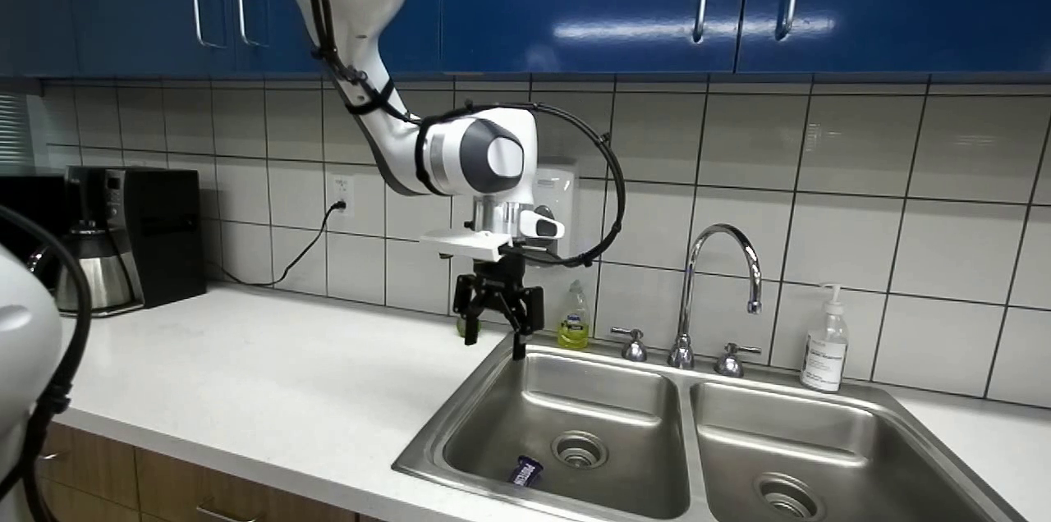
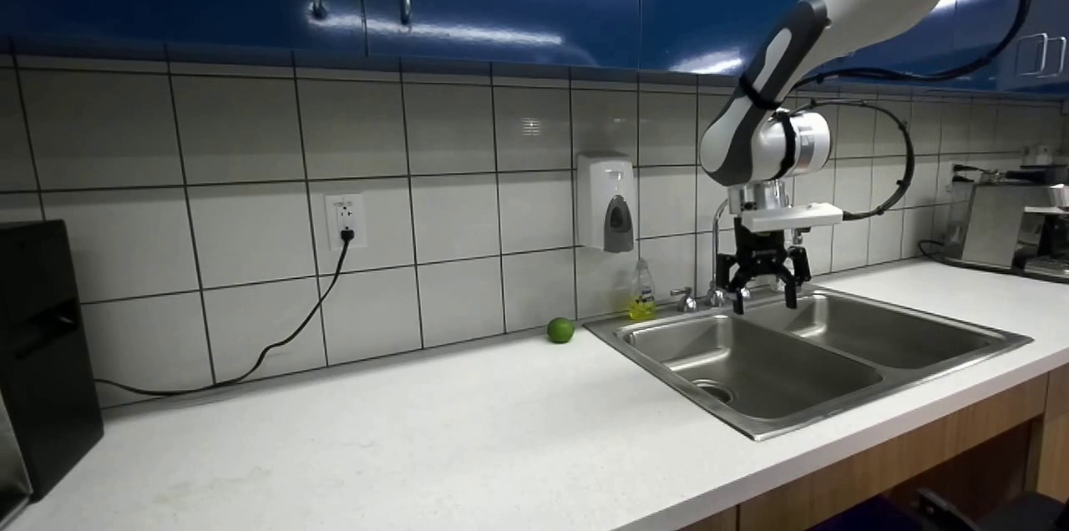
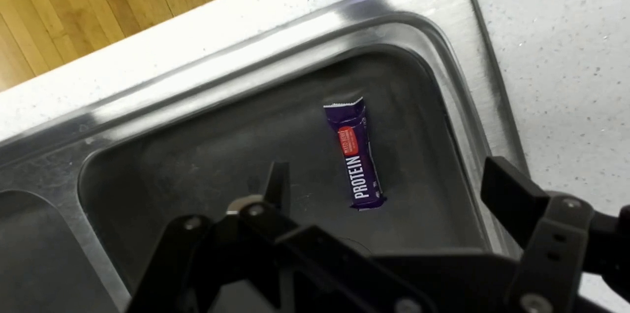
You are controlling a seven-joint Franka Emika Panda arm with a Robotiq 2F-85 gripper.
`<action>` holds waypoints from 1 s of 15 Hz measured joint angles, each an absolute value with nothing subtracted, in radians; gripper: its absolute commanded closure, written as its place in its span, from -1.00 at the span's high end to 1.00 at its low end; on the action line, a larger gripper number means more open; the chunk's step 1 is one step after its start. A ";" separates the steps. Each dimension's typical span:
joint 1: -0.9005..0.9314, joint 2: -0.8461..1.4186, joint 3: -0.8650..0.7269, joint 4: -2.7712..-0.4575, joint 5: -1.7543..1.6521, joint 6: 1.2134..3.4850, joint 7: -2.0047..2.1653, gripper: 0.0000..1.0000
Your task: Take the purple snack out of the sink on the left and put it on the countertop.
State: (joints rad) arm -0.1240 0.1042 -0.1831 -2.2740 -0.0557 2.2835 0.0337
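Plainly, the purple snack (image 3: 355, 160) lies flat on the floor of the left bowl (image 1: 525, 423) of the sink (image 1: 447, 423), toward eight o'clock from the drain (image 1: 580, 450) in an exterior view. The gripper (image 1: 495, 345) hangs well above it, jaws spread wide with nothing between them. What the coming grasp turns on is the long axis. In the wrist view it runs from just short of twelve o'clock to just short of six, while the fingers (image 3: 512, 200) face each other from nine to three. Closing would thus cross the narrow width nearly squarely, so I judge little wrist turn is needed. Position is the larger matter: the snack shows at about ten o'clock from the middle of the gap, though the height between them makes that offset uncertain. Eleven there faces the front edge of the countertop (image 3: 581, 81), so the reach is probably partly that way and mostly down.
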 measured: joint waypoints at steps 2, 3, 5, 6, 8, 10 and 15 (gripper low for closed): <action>-0.130 0.181 -0.183 -2.236 -0.053 2.319 0.028 1.00; -0.134 0.218 -0.183 -2.216 -0.050 2.334 0.026 1.00; -0.141 0.293 -0.183 -2.172 -0.038 2.360 0.019 1.00; -0.144 0.327 -0.183 -2.150 -0.033 2.369 0.016 1.00; -0.150 0.396 -0.182 -2.103 -0.025 2.383 0.013 1.00; -0.156 0.461 -0.181 -2.059 -0.023 2.393 0.013 1.00; -0.165 0.595 -0.180 -1.961 -0.022 2.399 0.013 1.00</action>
State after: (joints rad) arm -0.1649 0.5954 -0.1797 -1.9606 -0.0220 2.3989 0.0134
